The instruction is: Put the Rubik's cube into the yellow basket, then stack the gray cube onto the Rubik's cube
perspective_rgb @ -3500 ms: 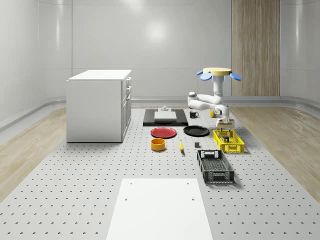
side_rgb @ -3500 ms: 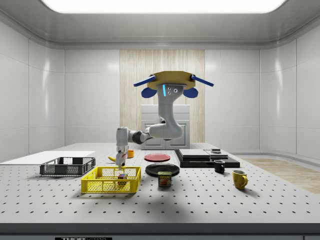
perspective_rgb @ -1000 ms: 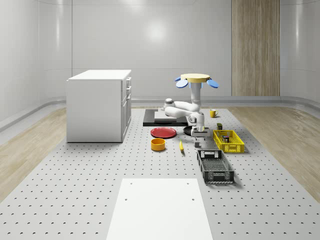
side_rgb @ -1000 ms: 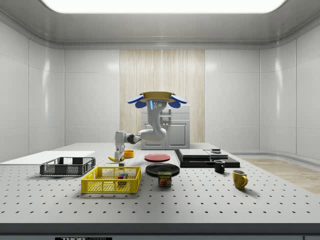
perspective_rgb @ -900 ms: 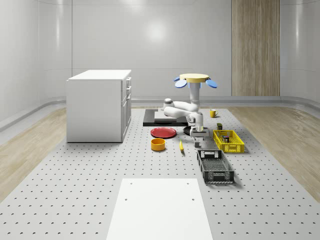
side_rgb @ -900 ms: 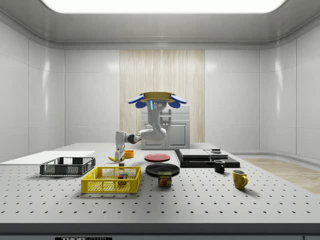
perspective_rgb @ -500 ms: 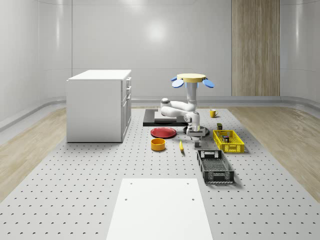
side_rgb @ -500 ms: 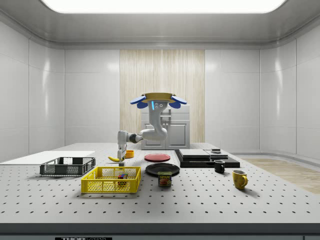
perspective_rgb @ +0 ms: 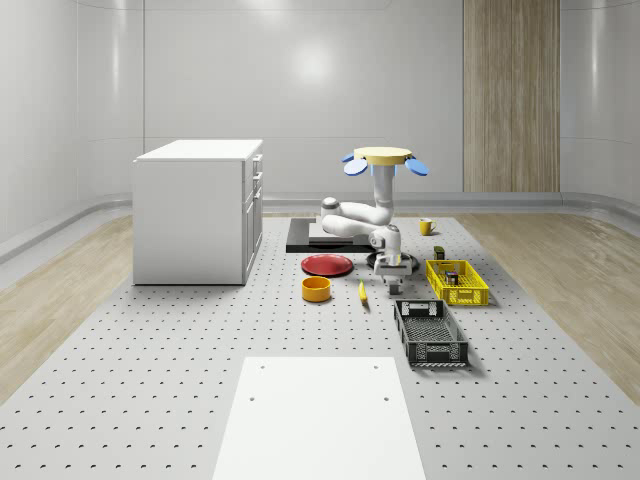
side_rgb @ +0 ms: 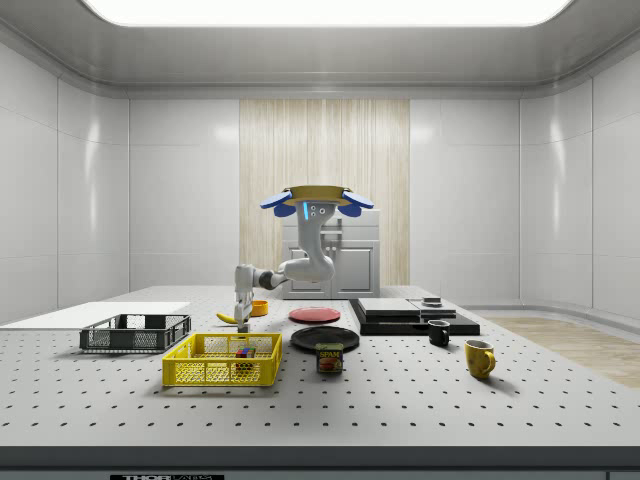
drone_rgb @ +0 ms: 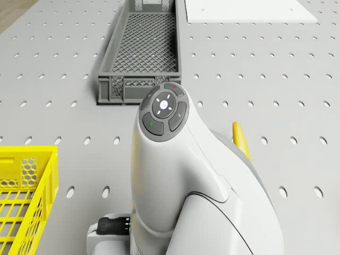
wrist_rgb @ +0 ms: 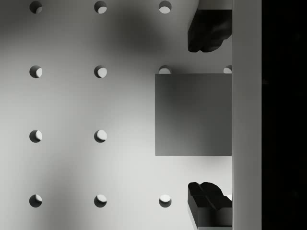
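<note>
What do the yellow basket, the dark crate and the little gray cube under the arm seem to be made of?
The yellow basket looks like molded plastic: bright, even color and lattice walls. The dark gray crate looks like the same, matte, with a fine mesh floor. The gray cube, between the end effector fingertips, is flat, featureless gray, so plastic or painted wood; I can't tell which.

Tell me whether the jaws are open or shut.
Open. In the wrist view the fingers stand apart on either side of the gray cube, not touching it.
</note>
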Controlling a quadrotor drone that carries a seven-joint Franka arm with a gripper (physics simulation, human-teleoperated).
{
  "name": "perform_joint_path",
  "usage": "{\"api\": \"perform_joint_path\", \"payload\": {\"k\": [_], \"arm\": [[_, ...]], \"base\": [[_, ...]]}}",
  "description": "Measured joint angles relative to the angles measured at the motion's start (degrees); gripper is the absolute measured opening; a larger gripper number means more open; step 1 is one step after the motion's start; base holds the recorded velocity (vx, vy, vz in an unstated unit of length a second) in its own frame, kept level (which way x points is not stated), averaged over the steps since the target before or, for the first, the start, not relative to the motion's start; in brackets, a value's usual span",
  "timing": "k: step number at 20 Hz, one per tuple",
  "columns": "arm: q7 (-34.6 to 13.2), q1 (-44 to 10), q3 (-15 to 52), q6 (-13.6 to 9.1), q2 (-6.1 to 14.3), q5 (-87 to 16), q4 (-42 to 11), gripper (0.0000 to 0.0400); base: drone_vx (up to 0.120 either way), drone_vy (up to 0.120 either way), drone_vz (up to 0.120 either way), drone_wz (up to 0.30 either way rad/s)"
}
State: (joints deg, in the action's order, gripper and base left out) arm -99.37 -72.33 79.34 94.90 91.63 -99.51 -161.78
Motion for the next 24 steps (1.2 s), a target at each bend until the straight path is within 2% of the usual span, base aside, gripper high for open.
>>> {"api": "perform_joint_path", "payload": {"k": [7, 16, 20, 24], "arm": [[-0.57, -0.98, -3.04, 0.87, -0.21, -2.9, 0.61, 0.04], [-0.68, -1.24, -4.22, 0.94, -0.58, -4.13, 0.88, 0.04], [-0.66, -1.23, -4.34, 0.83, -0.74, -4.29, 0.9, 0.031], [-0.64, -1.21, -4.39, 0.71, -0.88, -4.38, 0.9, 0.0272]], "base": [[0.0, 0.0, 0.0, 0.0], [0.0, 0.0, 0.0, 0.0], [0.0, 0.0, 0.0, 0.0], [0.0, 0.0, 0.0, 0.0]]}}
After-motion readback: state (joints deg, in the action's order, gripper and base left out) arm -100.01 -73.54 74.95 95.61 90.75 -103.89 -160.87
